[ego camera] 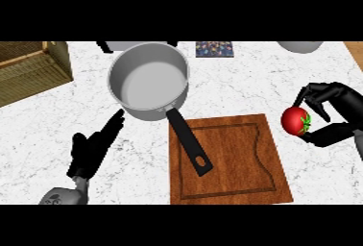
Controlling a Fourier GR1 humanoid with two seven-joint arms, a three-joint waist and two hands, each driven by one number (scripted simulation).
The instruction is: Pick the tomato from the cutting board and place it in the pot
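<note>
Round red tomato with green stem (296, 120) was off the board, pinched in the black right hand (333, 115), fingers curled round it, at the view's right side, just beside the board's right edge. Brown wooden cutting board (234, 163) lay on the white marble table (284, 77). Grey metal pot (149, 80) sat up-left of the board, its black handle (190, 142) lying over the board's left part. Black left hand (96, 146) was flat, fingers straight, pointing toward the pot. Wicker basket (32, 69) at the far left.
</note>
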